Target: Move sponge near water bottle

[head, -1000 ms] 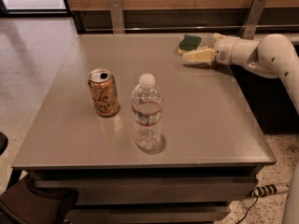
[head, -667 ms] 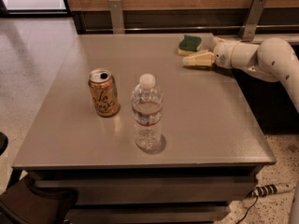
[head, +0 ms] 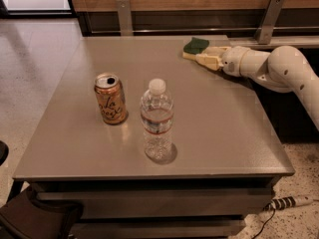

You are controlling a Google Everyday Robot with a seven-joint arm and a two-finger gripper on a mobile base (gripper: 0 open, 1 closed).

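The sponge (head: 195, 46), dark green top over pale yellow foam, lies at the table's far right edge. My gripper (head: 205, 59) reaches in from the right on its white arm (head: 279, 68) and is against the sponge's near right side, low over the table. The water bottle (head: 157, 119), clear with a white cap and a red-and-white band, stands upright near the table's front middle, well apart from the sponge and the gripper.
An orange-gold drink can (head: 110, 98), opened, stands just left of the bottle. The grey table (head: 224, 133) backs onto a wooden wall with two metal brackets (head: 124, 15). A power strip (head: 289, 202) lies on the floor at the right.
The gripper and wrist have shifted a little to the left, and the sponge now shows slightly further left. The bottle and can have not moved.
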